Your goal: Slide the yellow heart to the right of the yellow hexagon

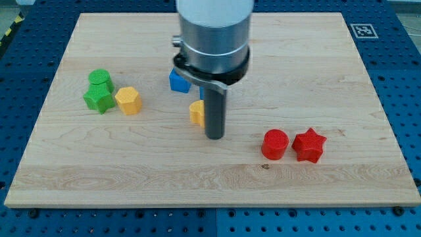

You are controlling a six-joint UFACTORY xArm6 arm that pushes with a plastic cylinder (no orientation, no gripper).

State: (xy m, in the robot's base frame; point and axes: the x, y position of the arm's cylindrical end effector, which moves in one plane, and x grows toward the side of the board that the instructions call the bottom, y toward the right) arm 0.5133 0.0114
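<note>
- The yellow heart (197, 112) lies near the frame's centre, half hidden behind the rod; its direction and long axis cannot be told.
- My tip (215, 137) stands touching its right side; it has no jaws.
- The yellow hexagon (128, 101) is at the left.
- The wooden board (329, 72) lies on a blue perforated table (401, 79).

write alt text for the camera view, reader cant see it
My tip rests on a wooden board, just right of the yellow heart, partly hidden behind the rod. The yellow hexagon sits further left beside two green blocks; a blue block behind, two red blocks right.
</note>
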